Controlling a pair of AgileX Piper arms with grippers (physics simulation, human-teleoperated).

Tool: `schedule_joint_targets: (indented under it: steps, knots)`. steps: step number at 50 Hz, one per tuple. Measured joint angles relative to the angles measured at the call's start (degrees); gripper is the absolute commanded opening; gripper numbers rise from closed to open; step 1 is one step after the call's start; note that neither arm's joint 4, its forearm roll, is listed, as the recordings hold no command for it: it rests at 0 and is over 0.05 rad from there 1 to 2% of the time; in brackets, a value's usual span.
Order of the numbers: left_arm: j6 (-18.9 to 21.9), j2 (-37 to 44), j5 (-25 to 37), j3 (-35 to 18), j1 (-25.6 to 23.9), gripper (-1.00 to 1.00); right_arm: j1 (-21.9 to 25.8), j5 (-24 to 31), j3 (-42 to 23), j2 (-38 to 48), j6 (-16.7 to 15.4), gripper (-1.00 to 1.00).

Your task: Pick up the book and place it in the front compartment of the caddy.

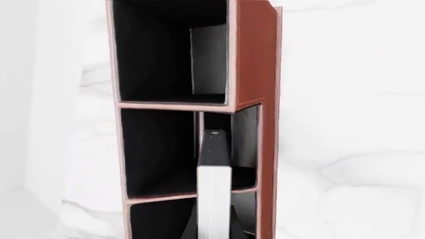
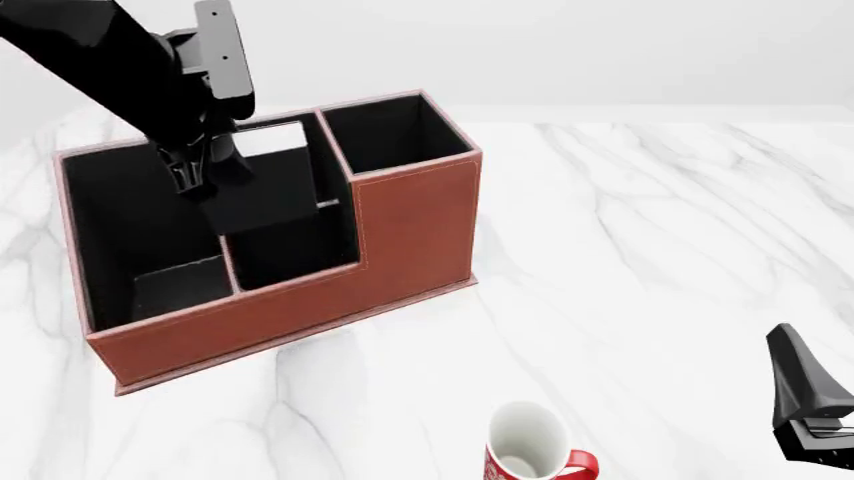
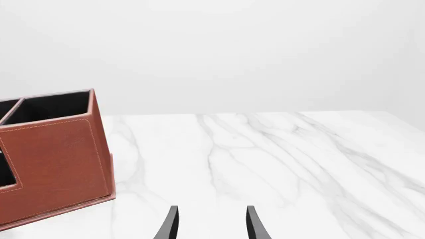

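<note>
The black book (image 2: 267,195), its white page edge (image 2: 272,139) facing up, hangs upright over the low middle part of the reddish-brown caddy (image 2: 400,225). My left gripper (image 2: 198,172) is shut on the book's left side. In the left wrist view the book (image 1: 214,191) points down into the caddy (image 1: 251,59), over a narrow black-lined compartment, with my left gripper (image 1: 212,226) shut around it. My right gripper (image 3: 211,226) is open with nothing between its fingers, low over the table to the caddy's right, and it shows at the lower right edge of the front view (image 2: 807,400).
A white-and-red mug (image 2: 530,452) stands on the marble table (image 2: 641,250) near the front edge, between the caddy and my right gripper. The caddy's tall rear-right compartment (image 2: 394,130) rises beside the book.
</note>
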Motion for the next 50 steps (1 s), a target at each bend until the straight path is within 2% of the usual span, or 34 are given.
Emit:
schedule_joint_targets:
  steps: [12, 36, 50]
  knots:
    - [0.69, 3.25, 0.02, -4.58, 1.09, -1.0, 0.0, 0.0, 0.0, 0.0, 0.0, 1.0]
    - [3.57, 8.87, -1.23, -10.27, 4.5, -1.0, 0.0, 0.0, 0.0, 0.0, 0.0, 1.0]
    - [3.0, 12.43, -2.26, -12.81, 4.09, -1.0, 0.0, 0.0, 0.0, 0.0, 0.0, 1.0]
